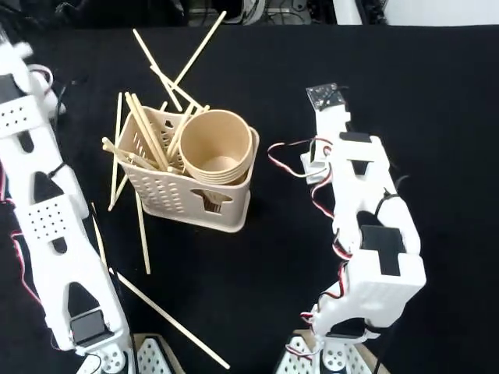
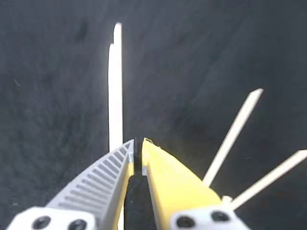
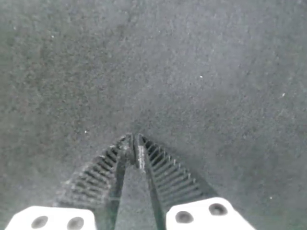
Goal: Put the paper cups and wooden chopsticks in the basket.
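A cream slotted basket (image 1: 191, 199) stands left of the table's middle. It holds stacked paper cups (image 1: 218, 148) and several wooden chopsticks (image 1: 144, 128) leaning out. More chopsticks lie loose on the black cloth: one long one (image 1: 171, 321) near the front, one (image 1: 143, 234) beside the basket, and others (image 1: 168, 66) behind it. My left gripper (image 2: 139, 143) is shut with nothing seen between its tips, over the cloth beside two pale chopsticks lying together and two slanted ones (image 2: 232, 136). My right gripper (image 3: 133, 141) is shut over bare cloth, seen from above (image 1: 326, 95) right of the basket.
The left arm (image 1: 39, 195) runs along the table's left edge up to the far left corner. The right arm (image 1: 366, 226) stands folded at the right. Black cloth (image 1: 437, 117) covers the table, with open room on the far right.
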